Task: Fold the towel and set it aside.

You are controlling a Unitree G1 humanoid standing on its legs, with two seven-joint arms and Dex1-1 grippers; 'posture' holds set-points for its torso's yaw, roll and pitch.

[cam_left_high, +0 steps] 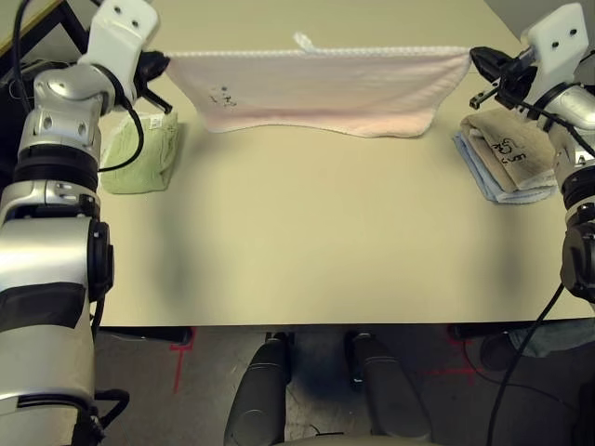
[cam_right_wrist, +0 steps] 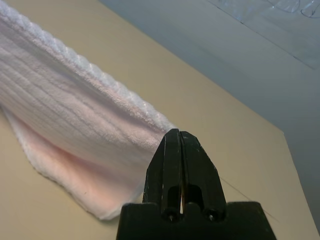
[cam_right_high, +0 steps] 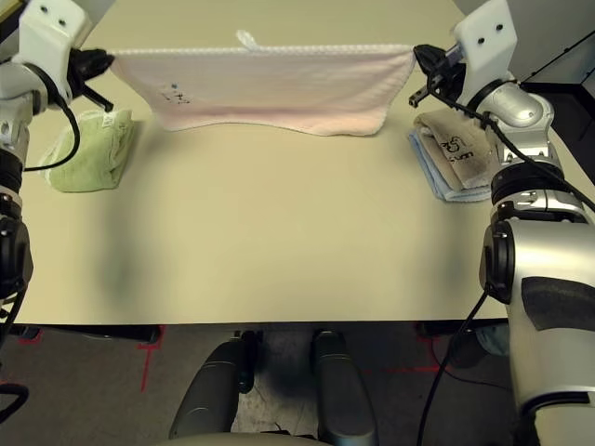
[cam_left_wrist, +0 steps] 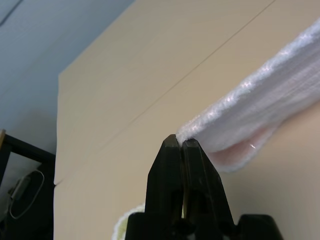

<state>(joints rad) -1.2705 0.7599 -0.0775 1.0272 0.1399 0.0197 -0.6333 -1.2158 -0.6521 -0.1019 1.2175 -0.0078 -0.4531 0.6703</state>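
One dark embroidered mark (cam_left_high: 223, 97) on towel (cam_left_high: 325, 88); unreadable.

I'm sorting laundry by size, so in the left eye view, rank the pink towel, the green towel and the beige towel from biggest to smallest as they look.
1. pink towel, stretched wide between both grippers
2. green towel and beige towel: both folded, looking alike, so no ranking

You're in a lab or test bay: plain beige laminate table (cam_left_high: 307, 242), bare grey concrete floor (cam_left_high: 204, 372) with red tape position marks (cam_left_high: 178, 358), and loose black cabling (cam_left_wrist: 22, 197) beside the dark frame at the table's edge.
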